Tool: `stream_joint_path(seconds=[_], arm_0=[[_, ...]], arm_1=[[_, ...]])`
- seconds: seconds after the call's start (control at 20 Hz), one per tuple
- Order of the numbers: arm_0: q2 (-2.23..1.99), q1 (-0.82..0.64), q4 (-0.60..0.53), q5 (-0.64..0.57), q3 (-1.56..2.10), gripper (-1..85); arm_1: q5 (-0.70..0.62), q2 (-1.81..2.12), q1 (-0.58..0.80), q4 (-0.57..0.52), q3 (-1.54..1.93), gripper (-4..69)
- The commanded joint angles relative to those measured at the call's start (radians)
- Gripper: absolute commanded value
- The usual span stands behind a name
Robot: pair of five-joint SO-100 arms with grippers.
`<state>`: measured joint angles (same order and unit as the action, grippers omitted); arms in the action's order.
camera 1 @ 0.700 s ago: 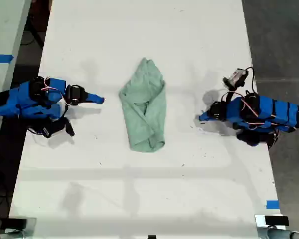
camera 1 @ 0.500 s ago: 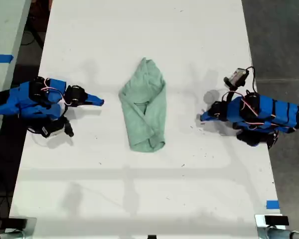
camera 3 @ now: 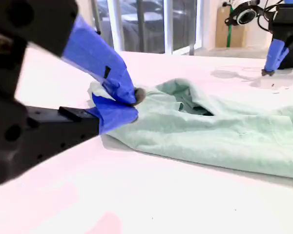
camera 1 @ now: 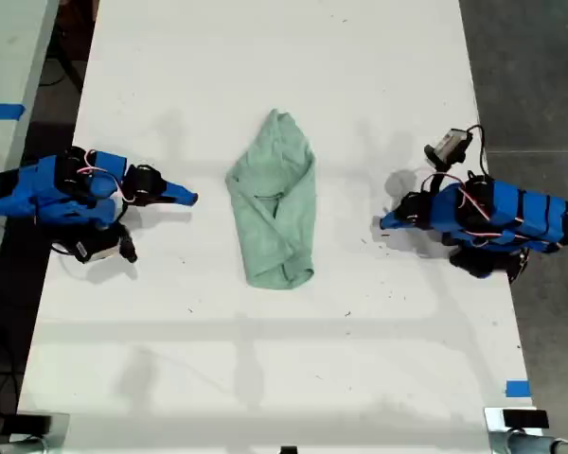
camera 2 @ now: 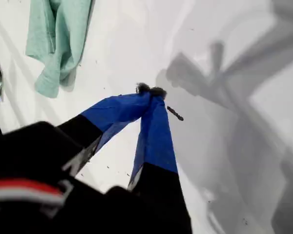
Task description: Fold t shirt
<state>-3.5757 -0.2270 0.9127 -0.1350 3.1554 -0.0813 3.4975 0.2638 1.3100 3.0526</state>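
The pale mint-green t shirt (camera 1: 276,203) lies bundled in wrinkled folds at the middle of the white table, lengthwise away from the camera. My first gripper (camera 1: 386,223) is on the exterior view's right. It is shut with nothing in it, tip down near the table, a short way from the t shirt (camera 2: 58,34). Its fingertips (camera 2: 149,91) meet. My second gripper (camera 1: 189,197) is on the exterior view's left, held level and pointing at the t shirt (camera 3: 219,131) without touching it. Its jaws (camera 3: 132,103) are shut on nothing.
The white table (camera 1: 265,57) extends well beyond the shirt on all sides. Dark floor borders it at the exterior view's right. Blue tape (camera 1: 517,389) marks the near corner on the exterior view's right. A second table with blue tape (camera 1: 0,111) stands at that view's left.
Both arms have shifted only very slightly. The t shirt lies as before and both grippers stay shut.
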Motion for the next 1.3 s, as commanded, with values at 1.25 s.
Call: stream_joint_path(seconds=[1.25], arm_0=[[2.51, 0.339, 0.336, 0.143, -1.99, -0.2]], arm_1=[[-0.118, -2.169, -0.344, -0.124, -1.756, 0.6]])
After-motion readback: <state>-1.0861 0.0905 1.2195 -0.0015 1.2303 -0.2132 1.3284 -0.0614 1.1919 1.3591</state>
